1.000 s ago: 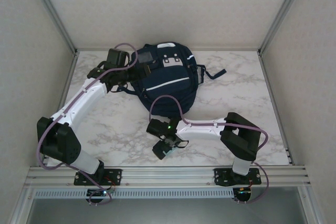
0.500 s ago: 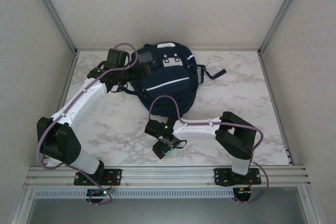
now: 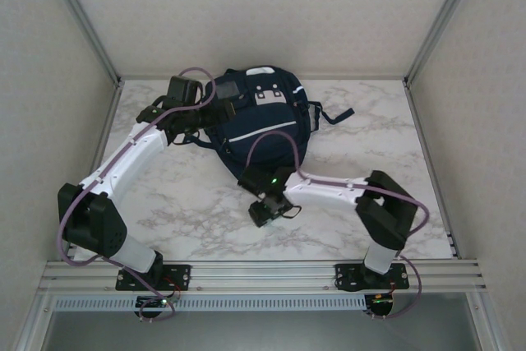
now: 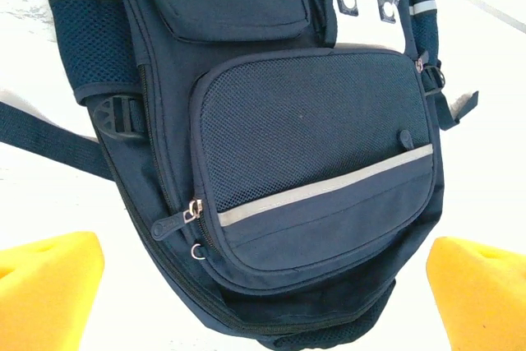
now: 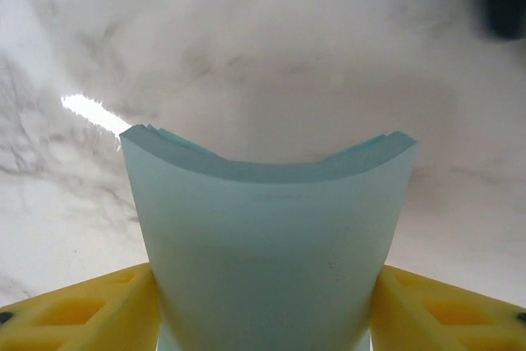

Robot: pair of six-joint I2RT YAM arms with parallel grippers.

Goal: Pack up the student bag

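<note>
White marble-pattern table; pale textured walls on three sides; aluminium rail along near edge.

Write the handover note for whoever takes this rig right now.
Left gripper: open, holding nothing, hovering over the front pocket of the student bag.
Right gripper: shut on a pale blue curved item, over the marble table on the near side of the bag.
Bag: lies flat at the far middle of the table. The pocket zips in the left wrist view look closed.
Done: item in hand.
Left: open the bag, put the item in, close it.
</note>
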